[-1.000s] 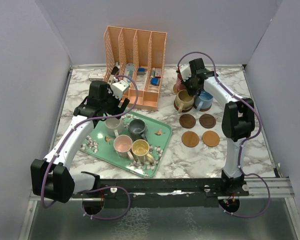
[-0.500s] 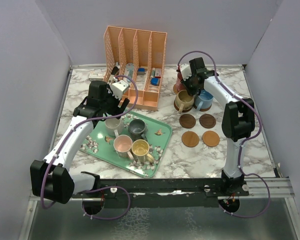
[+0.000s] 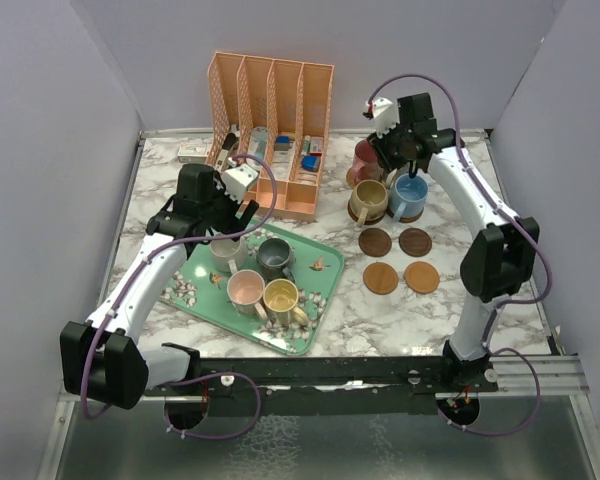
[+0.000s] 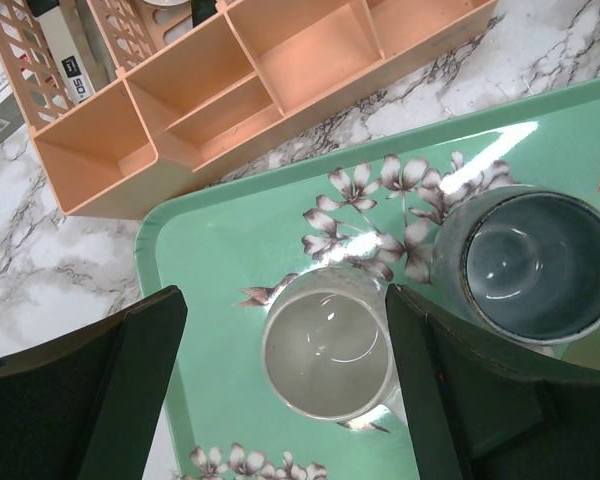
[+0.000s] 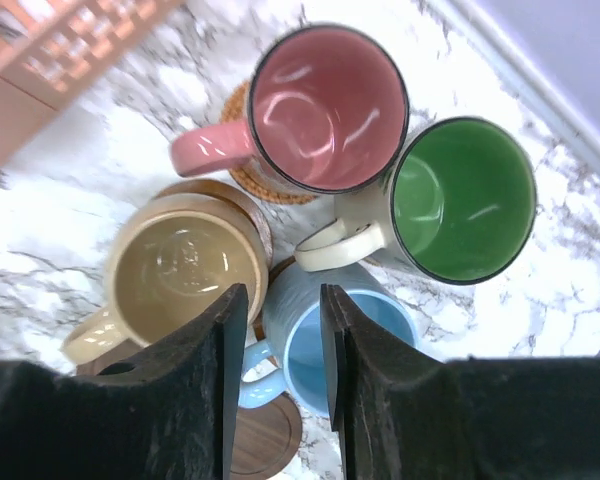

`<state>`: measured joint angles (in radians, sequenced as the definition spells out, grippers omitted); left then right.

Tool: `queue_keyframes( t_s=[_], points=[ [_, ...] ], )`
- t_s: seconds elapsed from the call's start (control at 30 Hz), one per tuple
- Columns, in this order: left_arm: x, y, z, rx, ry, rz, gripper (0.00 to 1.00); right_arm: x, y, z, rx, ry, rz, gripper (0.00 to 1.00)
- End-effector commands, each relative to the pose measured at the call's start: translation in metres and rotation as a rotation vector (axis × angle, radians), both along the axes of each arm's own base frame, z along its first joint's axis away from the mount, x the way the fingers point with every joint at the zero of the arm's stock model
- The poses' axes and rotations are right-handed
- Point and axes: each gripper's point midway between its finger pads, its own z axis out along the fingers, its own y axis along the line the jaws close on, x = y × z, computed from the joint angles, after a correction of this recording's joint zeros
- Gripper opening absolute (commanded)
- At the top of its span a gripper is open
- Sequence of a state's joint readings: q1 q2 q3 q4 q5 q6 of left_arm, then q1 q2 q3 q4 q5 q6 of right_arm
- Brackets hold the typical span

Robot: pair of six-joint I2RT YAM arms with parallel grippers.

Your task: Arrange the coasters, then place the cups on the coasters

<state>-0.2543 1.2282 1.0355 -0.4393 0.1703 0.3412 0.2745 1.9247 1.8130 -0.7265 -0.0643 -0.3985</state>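
Four cups stand on coasters at the back right: a pink one (image 5: 325, 110), a green-lined cream one (image 5: 460, 200), a tan one (image 5: 185, 265) and a blue one (image 5: 375, 315). My right gripper (image 5: 285, 300) hovers above the blue cup (image 3: 410, 192), jaws parted and holding nothing. Several bare brown coasters (image 3: 376, 242) lie in front of them. On the green tray (image 4: 210, 250) stand a cream cup (image 4: 330, 352) and a grey-blue cup (image 4: 535, 265); a pink cup (image 3: 245, 288) and a yellow cup (image 3: 281, 296) are nearer. My left gripper (image 4: 285, 300) is open wide, its fingers either side of the cream cup.
An orange slotted organizer (image 3: 270, 120) stands at the back centre, close behind the tray and the left gripper (image 3: 225, 225). Grey walls enclose the marble table on three sides.
My right gripper has opened, let go of the green-lined cream cup and risen up and back from it. The left arm has hardly moved.
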Motion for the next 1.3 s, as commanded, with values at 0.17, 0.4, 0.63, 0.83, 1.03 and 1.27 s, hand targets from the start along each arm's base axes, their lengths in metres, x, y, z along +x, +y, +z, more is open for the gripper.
queue_keyframes(
  t_s=[0.17,0.4,0.63,0.83,1.03,1.27],
  points=[
    [-0.013,0.022,-0.004,0.054,0.053,-0.015,0.89,-0.065,0.038,0.060,0.189,-0.094,0.235,0.43],
    [-0.016,0.047,-0.024,0.066,0.165,0.073,0.85,-0.117,0.055,0.055,0.292,-0.111,0.395,0.45],
    [-0.015,0.060,-0.048,0.094,0.261,0.147,0.69,-0.139,0.058,0.039,0.341,-0.087,0.415,0.45],
    [-0.013,0.063,-0.066,0.106,0.331,0.175,0.56,-0.143,0.059,0.033,0.349,-0.071,0.419,0.45],
    [-0.014,0.066,-0.083,0.122,0.390,0.199,0.45,-0.143,0.059,0.027,0.348,-0.055,0.422,0.45],
    [-0.015,0.064,-0.096,0.118,0.433,0.207,0.36,-0.145,0.059,0.022,0.343,-0.050,0.427,0.45]
  ],
)
